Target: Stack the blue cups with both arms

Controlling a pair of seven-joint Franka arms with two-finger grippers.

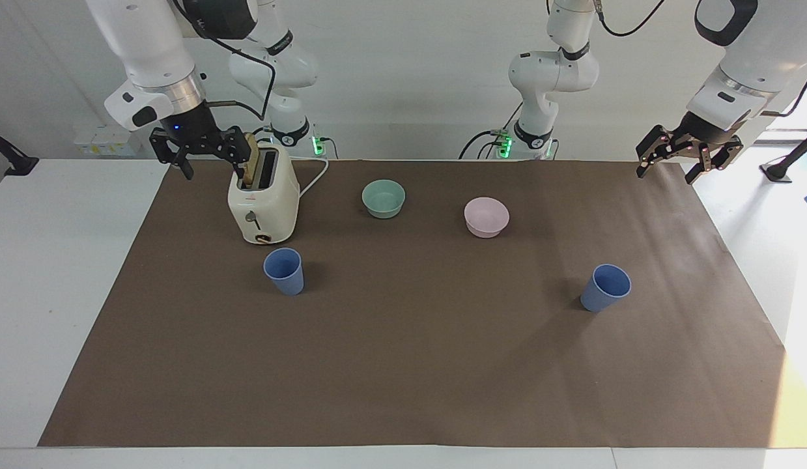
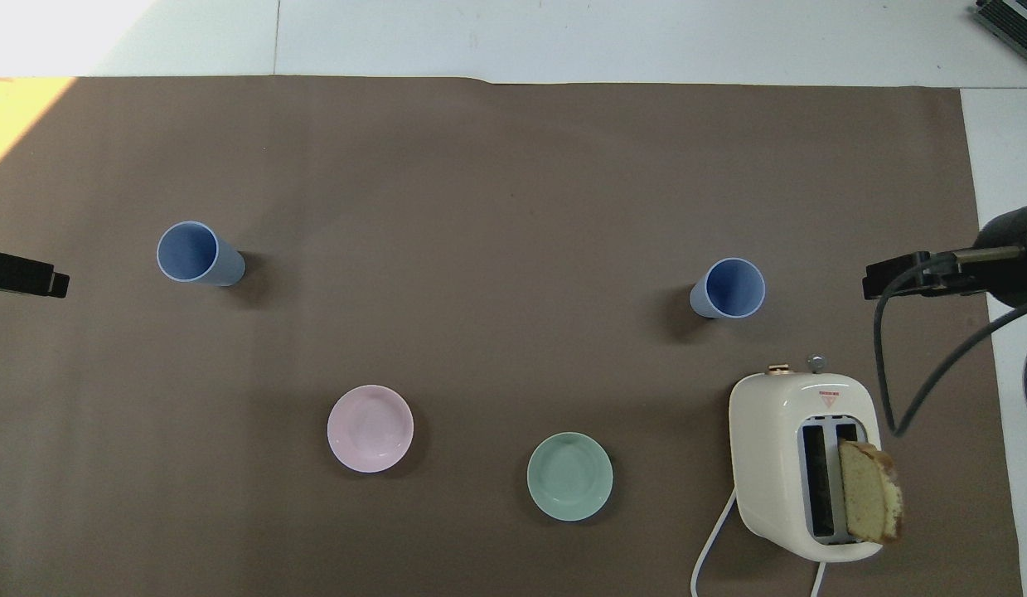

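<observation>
Two blue cups stand upright and well apart on the surface, one (image 1: 284, 271) near the toaster (image 1: 263, 202) under the wide-apart right gripper (image 1: 195, 148), one (image 1: 605, 287) toward the wide-apart left gripper (image 1: 688, 158), with two bowls nearer the robots.

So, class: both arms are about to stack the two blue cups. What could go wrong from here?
1. The right gripper hangs beside the toaster and its bread; heading for the near cup, it might clip them.
2. The other cup stands far off, so a long carry could tip it.
</observation>
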